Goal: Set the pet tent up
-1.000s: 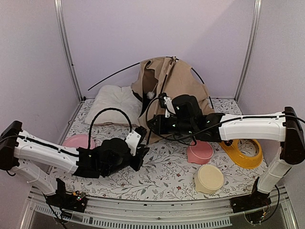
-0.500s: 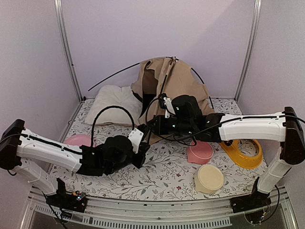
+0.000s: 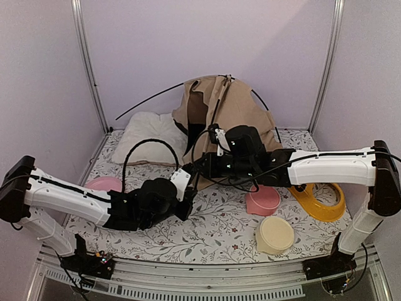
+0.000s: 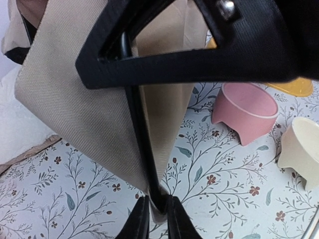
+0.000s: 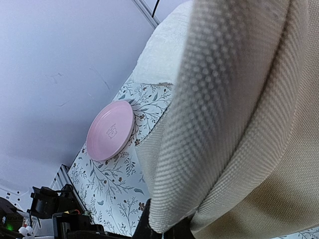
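Left pincer (image 4: 155, 209) is now closing on the pole-foot corner of the tan fabric, black-poled pet tent (image 3: 232, 113) slumping at the back of the floral bench (image 3: 219, 232), right pincer (image 5: 164, 226) clamping its cloth, so stretching it upright looks next.

A floral-print cloth (image 3: 219, 235) covers the surface. A white cushion (image 3: 150, 135) lies at the back left, with a pink plate (image 3: 103, 184) nearer the front. On the right, a pink bowl (image 3: 263, 200), a yellow dish (image 3: 322, 205) and a cream bowl (image 3: 275, 234) stand near one another.
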### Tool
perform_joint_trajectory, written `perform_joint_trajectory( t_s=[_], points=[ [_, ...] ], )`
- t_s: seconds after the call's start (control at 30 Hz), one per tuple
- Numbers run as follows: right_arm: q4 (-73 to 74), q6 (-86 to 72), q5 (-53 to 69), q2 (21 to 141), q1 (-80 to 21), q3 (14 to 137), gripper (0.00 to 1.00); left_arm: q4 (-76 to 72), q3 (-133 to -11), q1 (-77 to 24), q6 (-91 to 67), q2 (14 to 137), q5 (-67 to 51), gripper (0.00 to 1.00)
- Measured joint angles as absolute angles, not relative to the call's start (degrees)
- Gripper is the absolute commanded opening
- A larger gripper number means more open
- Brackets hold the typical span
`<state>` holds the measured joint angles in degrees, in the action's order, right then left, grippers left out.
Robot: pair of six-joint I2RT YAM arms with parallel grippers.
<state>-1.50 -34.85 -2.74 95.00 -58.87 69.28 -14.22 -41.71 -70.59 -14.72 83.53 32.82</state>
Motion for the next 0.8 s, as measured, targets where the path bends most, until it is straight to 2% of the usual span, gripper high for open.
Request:
perform_joint_trajectory(
  t_s=[0.2,0.33,0.4,0.8],
  points=[
    [-1.21,-34.83,-2.74,95.0,-58.87,69.3,0.0,-14.2,-41.95,-70.59,-14.7,84.07,32.82,0.13],
    [-0.95,-34.81,-2.79,95.0,-58.87,69.47,0.0,-14.2,-42.04,-70.59,-14.68,84.25,33.08,0.07],
    [-0.71,-34.76,-2.9,95.0,-58.87,69.69,0.0,-14.2,-42.13,-70.59,-14.55,84.42,33.45,0.0],
    [-0.05,-34.09,-4.69,95.02,-58.92,70.32,0.0,-13.02,-42.22,-70.48,-14.37,82.37,31.66,0.0]
  ],
)
